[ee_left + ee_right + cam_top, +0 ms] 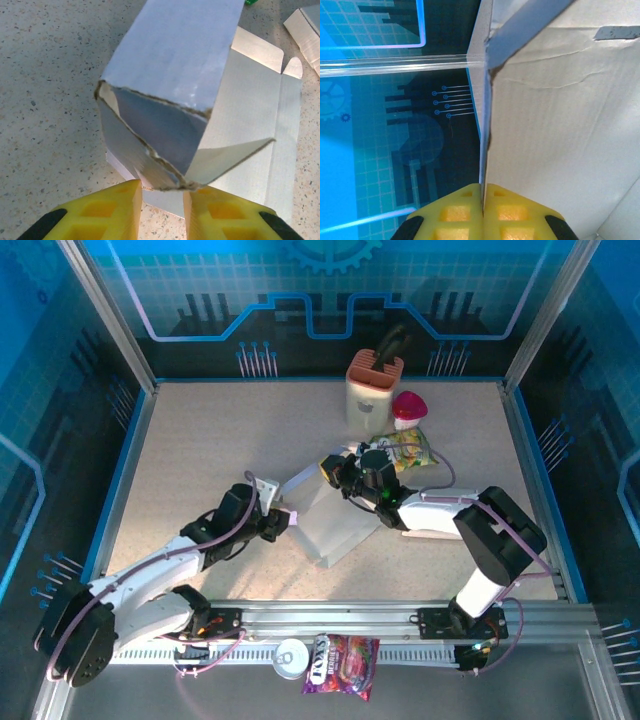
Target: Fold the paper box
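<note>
At the middle of the counter the box lies half-formed. The right tool is pressed together on a thin box wall. The left tool has its fingers on both sides of a lower box corner; whether they pinch it, I cannot tell.

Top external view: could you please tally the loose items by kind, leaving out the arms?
Paper boxes: 2
Snack packets: 2, yellow packet and purple packet
Tin can: 1
Orange-topped holder: 1
Pink-capped item: 1
Total: 7
</note>
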Tool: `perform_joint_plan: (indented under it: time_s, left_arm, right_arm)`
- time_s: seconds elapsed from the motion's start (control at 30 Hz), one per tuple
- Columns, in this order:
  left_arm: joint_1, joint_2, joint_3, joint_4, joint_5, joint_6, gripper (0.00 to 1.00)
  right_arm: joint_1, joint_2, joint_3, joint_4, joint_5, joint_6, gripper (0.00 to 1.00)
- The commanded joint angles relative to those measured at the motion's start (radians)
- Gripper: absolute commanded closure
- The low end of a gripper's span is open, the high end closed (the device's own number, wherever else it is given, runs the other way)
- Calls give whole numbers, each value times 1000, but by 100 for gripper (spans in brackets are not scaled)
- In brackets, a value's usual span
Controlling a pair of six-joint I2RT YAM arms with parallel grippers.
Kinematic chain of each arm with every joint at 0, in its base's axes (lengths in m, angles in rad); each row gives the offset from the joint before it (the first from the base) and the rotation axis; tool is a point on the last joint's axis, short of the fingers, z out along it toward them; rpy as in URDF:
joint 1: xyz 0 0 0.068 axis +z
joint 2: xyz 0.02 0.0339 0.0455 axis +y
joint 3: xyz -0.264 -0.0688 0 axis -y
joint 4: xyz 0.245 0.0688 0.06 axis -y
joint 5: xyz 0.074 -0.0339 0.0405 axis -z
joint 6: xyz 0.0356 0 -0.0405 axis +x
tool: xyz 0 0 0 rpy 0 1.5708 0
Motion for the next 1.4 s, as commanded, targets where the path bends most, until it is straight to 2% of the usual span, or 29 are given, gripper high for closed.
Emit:
perform_joint_plan:
  time_s: [0.0, 0.13, 0.37, 0.7, 1.0, 1.37]
  left_arm:
    - [-17, 28, -3, 37, 2, 23, 73]
    - [-32, 53, 10, 38, -75, -2, 76]
    - [-71, 67, -4, 72, -203, -91, 68]
    - [-88, 84, -24, 129, -209, -107, 72]
    - [-127, 120, -22, 158, -294, -152, 76]
    - [-180, 221, -21, 267, -440, -208, 73]
  right_arm:
    - [-7, 22, 5, 14, -13, -39, 100]
    - [4, 34, -29, 87, 12, -43, 100]
    - [43, 54, -88, 233, 101, -59, 100]
    - [77, 150, -185, 532, 181, -67, 100]
    - [86, 140, -197, 531, 207, -68, 100]
    - [85, 139, -196, 523, 202, -47, 100]
